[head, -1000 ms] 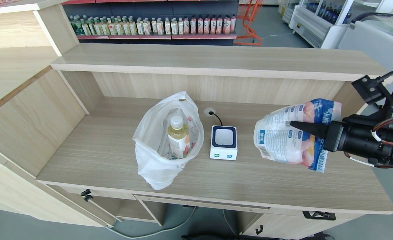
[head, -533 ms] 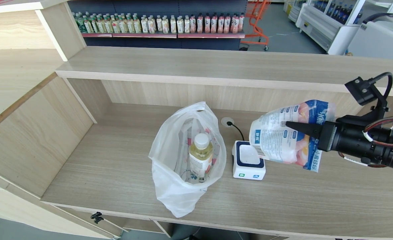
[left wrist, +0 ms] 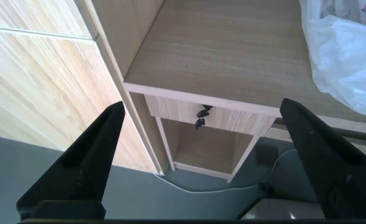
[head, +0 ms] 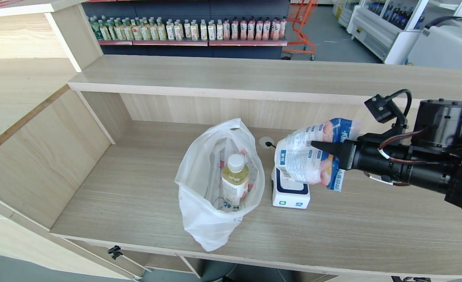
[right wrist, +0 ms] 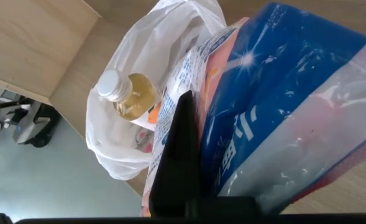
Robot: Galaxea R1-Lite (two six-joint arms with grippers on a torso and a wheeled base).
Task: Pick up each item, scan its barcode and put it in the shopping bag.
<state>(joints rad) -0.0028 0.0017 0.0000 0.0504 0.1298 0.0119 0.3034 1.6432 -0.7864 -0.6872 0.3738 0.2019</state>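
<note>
My right gripper (head: 325,150) is shut on a blue, white and pink snack packet (head: 303,164), holding it just above the white barcode scanner (head: 289,196) on the counter. The packet's barcode end hangs over the scanner's top. From the right wrist, the packet (right wrist: 282,106) sits beside a black finger (right wrist: 181,155). Left of the scanner stands the white shopping bag (head: 199,196), open, with a yellow drink bottle (head: 234,180) upright inside; both show past the packet as bag (right wrist: 139,56) and bottle (right wrist: 130,99). My left gripper (left wrist: 201,162) hangs open facing the counter's front left corner.
The wooden counter (head: 136,188) has a raised back ledge (head: 254,76) and a side wall on the left. A cable runs from the scanner to a grommet (head: 267,141). Store shelves with bottles (head: 183,29) lie beyond. A drawer handle (left wrist: 201,117) sits under the counter edge.
My right gripper has carried the packet leftward from the counter's right side to over the scanner. The head camera also shifted between the earliest frame and now.
</note>
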